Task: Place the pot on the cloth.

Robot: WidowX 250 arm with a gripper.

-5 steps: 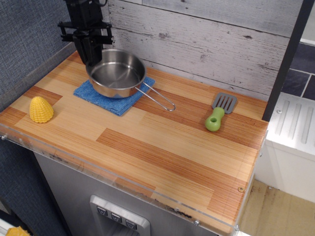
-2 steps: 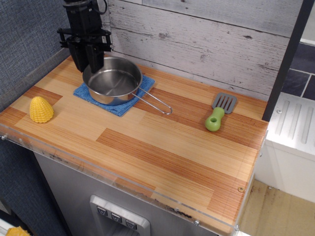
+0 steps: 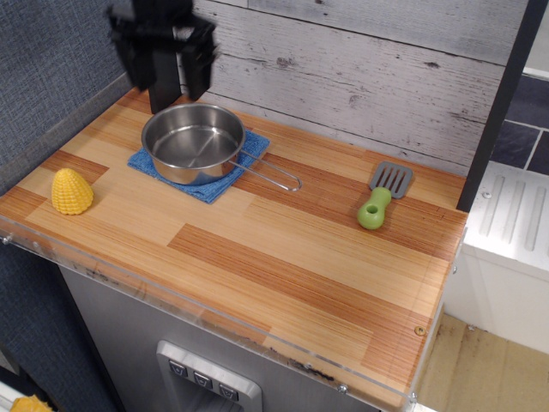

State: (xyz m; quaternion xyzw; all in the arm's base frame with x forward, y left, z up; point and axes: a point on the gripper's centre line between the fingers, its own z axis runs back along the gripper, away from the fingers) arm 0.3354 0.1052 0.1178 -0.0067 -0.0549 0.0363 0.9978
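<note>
The shiny steel pot [image 3: 193,142] sits flat on the blue cloth [image 3: 208,187] at the back left of the wooden counter. Its wire-loop handle [image 3: 274,176] points right and reaches past the cloth onto the wood. My black gripper [image 3: 171,96] hangs above and just behind the pot's far rim, blurred by motion. Its fingers look spread, and they hold nothing and are apart from the pot.
A yellow toy corn cob [image 3: 71,190] lies at the left front of the counter [image 3: 283,257]. A spatula with a green handle [image 3: 382,196] lies at the right. A plank wall runs behind and a grey wall stands at the left.
The pot has come down flat onto the cloth and shifted slightly left. My gripper has let go of its rim and risen above it.
</note>
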